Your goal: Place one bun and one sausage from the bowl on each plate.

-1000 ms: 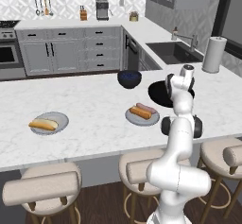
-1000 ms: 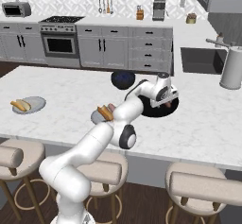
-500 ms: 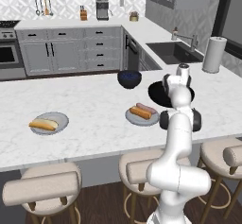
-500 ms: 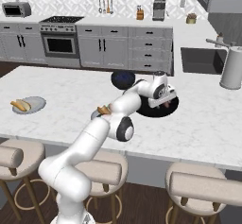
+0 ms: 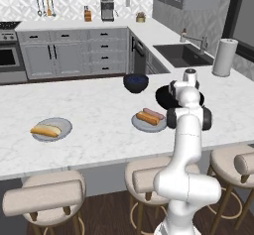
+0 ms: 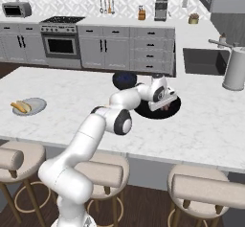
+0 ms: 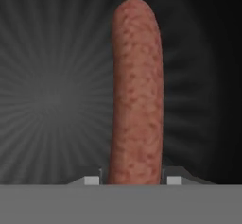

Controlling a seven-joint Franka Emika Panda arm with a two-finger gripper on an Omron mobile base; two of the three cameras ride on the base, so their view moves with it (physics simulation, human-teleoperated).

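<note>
In the hand view a pinkish red-brown sausage (image 7: pixel 136 90) lies on the floor of the glossy black bowl (image 7: pixel 52 100), and my gripper (image 7: pixel 134 180) is shut on its near end, one fingertip (image 7: pixel 93 179) at each side. From the base views my hand reaches down into the black bowl (image 5: pixel 164 99) (image 6: pixel 143 110) at the counter's right. The nearer grey plate (image 5: pixel 140 126) holds a bun (image 5: pixel 146 118) and a sausage (image 5: pixel 154 113) side by side. The far-left plate (image 5: pixel 63 126) (image 6: pixel 37 104) carries one bun (image 5: pixel 45 130) (image 6: pixel 20 107).
A dark blue bowl (image 5: pixel 136 83) (image 6: pixel 124 80) stands just behind the black one. A paper towel roll (image 5: pixel 223 57) (image 6: pixel 234 69) and the sink (image 5: pixel 182 54) are off to the right. Stools line the counter's front edge.
The jaws have closed from wide open onto the sausage in the black bowl. The arm has shifted left over the bowl.
</note>
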